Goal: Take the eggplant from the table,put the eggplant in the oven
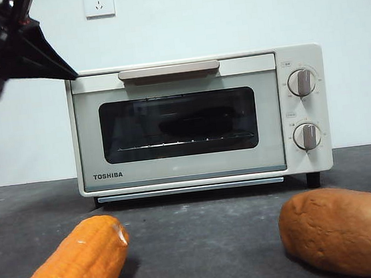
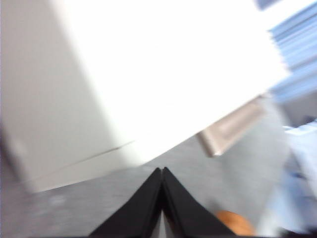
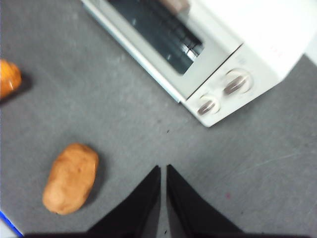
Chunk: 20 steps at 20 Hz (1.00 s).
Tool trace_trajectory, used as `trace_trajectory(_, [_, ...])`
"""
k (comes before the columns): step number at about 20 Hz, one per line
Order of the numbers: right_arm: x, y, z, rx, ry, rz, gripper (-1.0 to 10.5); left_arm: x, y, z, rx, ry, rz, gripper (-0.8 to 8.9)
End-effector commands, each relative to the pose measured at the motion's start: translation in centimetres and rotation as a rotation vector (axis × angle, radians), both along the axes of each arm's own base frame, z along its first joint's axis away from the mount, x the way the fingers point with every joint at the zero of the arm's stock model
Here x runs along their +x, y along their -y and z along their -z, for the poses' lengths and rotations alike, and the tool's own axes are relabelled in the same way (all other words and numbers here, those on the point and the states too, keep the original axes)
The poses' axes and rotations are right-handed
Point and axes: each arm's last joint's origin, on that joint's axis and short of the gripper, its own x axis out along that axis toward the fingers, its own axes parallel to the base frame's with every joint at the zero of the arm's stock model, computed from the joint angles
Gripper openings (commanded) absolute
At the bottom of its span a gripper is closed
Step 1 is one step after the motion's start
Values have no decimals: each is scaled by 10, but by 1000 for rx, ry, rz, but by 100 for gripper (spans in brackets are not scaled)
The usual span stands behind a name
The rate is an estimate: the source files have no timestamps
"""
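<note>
The oven stands at the back of the bench with its door closed. Through the dark glass window a long dark shape lies on the wire rack; this is the eggplant, inside the oven, seen only dimly. The beige bar handle runs along the top of the door, and two round knobs sit one above the other on the right panel.

In the foreground of the front view, an orange corn cob lies at the left and a brown potato-like lump at the right, both well in front of the oven door and apart from each other, with bare bench between them. A white wall socket is mounted on the wall above the oven.

"TOSHIBA" is printed in dark letters at the door's lower left. The small markings by the knobs are too fine to read.

The left end effector has its jaws pressed together, holding nothing; it hovers by the oven's top left corner, above the handle end. The right end effector hangs over the bench in front of the oven's knob side, near the brown lump, with its jaws nearly together and only a thin gap between them, empty.
</note>
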Motion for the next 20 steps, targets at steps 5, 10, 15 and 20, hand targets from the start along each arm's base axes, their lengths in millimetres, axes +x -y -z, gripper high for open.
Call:
trace_trajectory(5, [21, -17, 43, 74, -27, 4, 4, -37, 10, -50, 243, 244, -172, 6])
trace_trajectory(10, [46, -16, 70, 229, -65, 30, 4, -67, 18, -61, 291, 353, -185, 6])
trace_trajectory(15, [77, 13, 104, 432, -66, 174, 5, -116, 16, -16, 269, 422, -250, 6])
trace_trajectory(20, [86, 44, 124, 568, 86, 281, 5, -156, 13, 43, 277, 489, -373, 6])
